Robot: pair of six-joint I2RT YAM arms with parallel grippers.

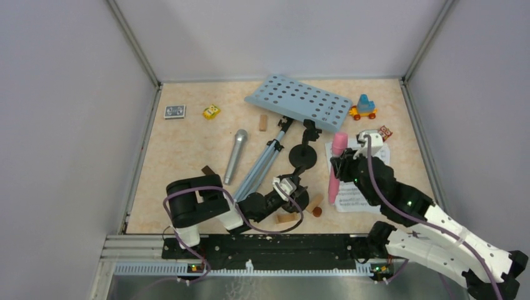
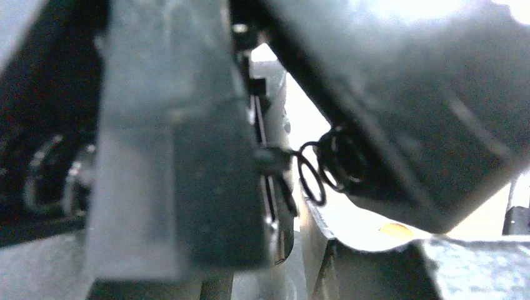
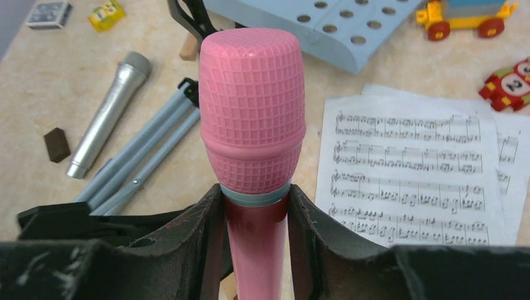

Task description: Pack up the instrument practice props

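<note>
My right gripper (image 3: 253, 200) (image 1: 340, 165) is shut on the pink microphone (image 3: 253, 106) (image 1: 338, 147), just below its head, above the white sheet-music pages (image 3: 412, 169) (image 1: 353, 197). The silver microphone (image 1: 235, 155) (image 3: 109, 119) lies beside the grey-blue tripod legs (image 1: 262, 164) of the tipped pale blue music rack (image 1: 299, 100). One black round-based mic holder (image 1: 301, 154) lies mid-table. My left gripper (image 1: 292, 187) is low at a second black holder (image 1: 302, 197). Its spring clip (image 2: 319, 169) fills the blurred left wrist view, and the grip does not show.
Wooden blocks (image 1: 263, 122) (image 1: 286, 217) and a brown disc (image 1: 317, 212) lie about. Toy vehicles stand at the back: yellow (image 1: 211, 112), blue and orange (image 1: 364, 108), red (image 1: 384, 132). A small grey box (image 1: 175, 111) sits far left. Walls enclose three sides.
</note>
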